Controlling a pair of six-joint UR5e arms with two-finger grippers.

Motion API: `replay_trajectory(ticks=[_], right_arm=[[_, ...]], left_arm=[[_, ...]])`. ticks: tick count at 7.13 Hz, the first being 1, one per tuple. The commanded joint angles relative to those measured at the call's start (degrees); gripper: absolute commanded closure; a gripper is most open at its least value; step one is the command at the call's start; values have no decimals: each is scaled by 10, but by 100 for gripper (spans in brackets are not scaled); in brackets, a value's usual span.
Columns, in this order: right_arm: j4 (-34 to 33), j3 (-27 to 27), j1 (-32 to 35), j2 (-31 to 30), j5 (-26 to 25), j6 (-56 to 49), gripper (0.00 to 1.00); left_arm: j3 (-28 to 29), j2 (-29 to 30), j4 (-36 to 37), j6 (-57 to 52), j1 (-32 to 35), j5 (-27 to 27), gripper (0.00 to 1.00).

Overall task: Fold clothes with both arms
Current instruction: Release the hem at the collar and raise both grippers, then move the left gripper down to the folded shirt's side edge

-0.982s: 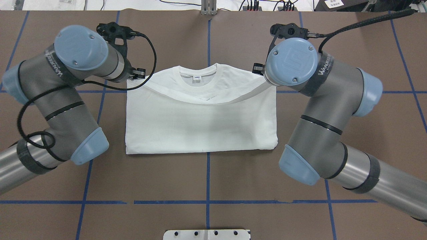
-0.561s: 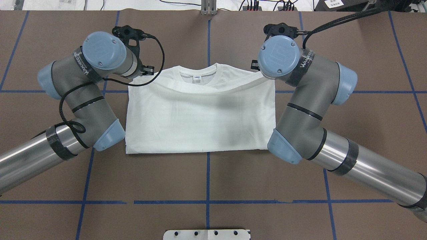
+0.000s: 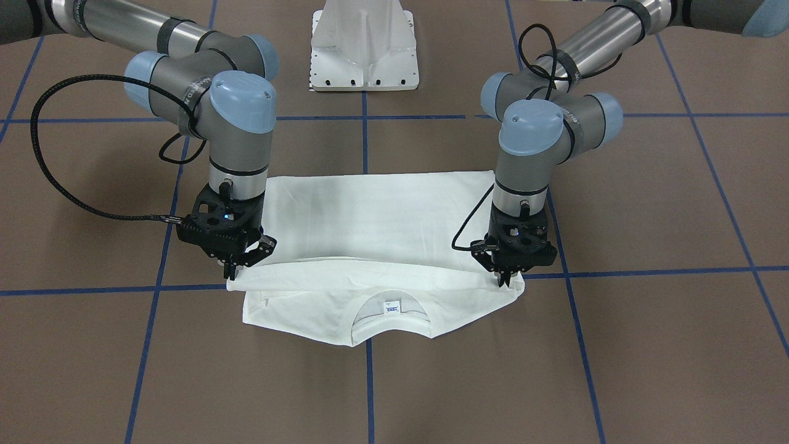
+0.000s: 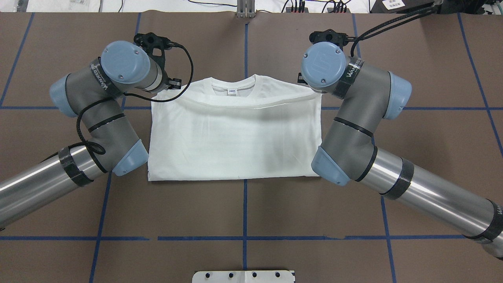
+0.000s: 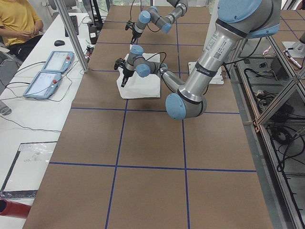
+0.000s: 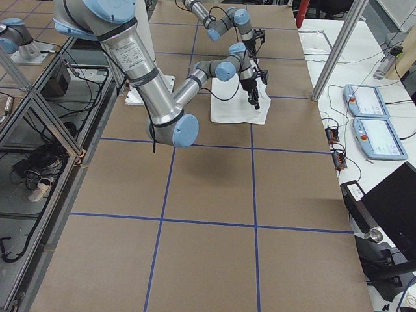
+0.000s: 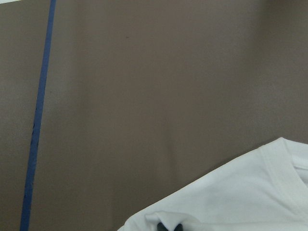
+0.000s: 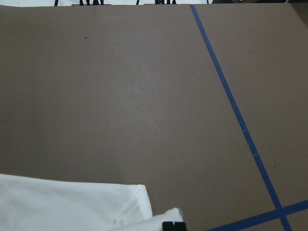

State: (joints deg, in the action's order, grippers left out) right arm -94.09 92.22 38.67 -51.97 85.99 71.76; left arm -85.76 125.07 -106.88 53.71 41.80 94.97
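Note:
The white T-shirt [image 4: 235, 141] lies doubled over on the brown table, its collar [image 3: 388, 317] and label [image 4: 232, 91] showing at the far end from the robot. My left gripper [image 3: 502, 280] is shut on one corner of the upper layer's edge, low over the shoulder. My right gripper [image 3: 237, 268] is shut on the other corner, at the same height. In the overhead view both grippers are mostly hidden under their wrists. White cloth bunches around the dark fingertips [image 7: 168, 227] in the left wrist view and around the fingertips [image 8: 174, 226] in the right wrist view.
The white pedestal [image 3: 365, 46] stands at the robot's side of the table. Blue tape lines [image 4: 245, 212] cross the brown surface. A side table holds two pendants [image 5: 47, 74], and a person [image 5: 16, 24] sits beyond it.
Both arms have carried the shirt's held edge away from the robot toward the collar and lowered it. The sagging edge now runs nearly straight, just short of the collar.

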Motion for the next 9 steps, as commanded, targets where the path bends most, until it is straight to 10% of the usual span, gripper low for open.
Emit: replay_trajectory(ticks=[1, 3, 6, 9], right_arm=[[0, 33, 29, -8, 81, -55, 0], [2, 70, 33, -37, 89, -85, 0], [2, 76, 32, -42, 88, -82, 0], [16, 78, 32, -44, 87, -80, 0]], left_arm=[[-88, -51, -9, -48, 3, 6, 0], [-190, -129, -11, -22, -8, 68, 0], [-207, -226, -85, 71, -114, -10, 0], [-198, -227, -96, 127, -156, -11, 30]])
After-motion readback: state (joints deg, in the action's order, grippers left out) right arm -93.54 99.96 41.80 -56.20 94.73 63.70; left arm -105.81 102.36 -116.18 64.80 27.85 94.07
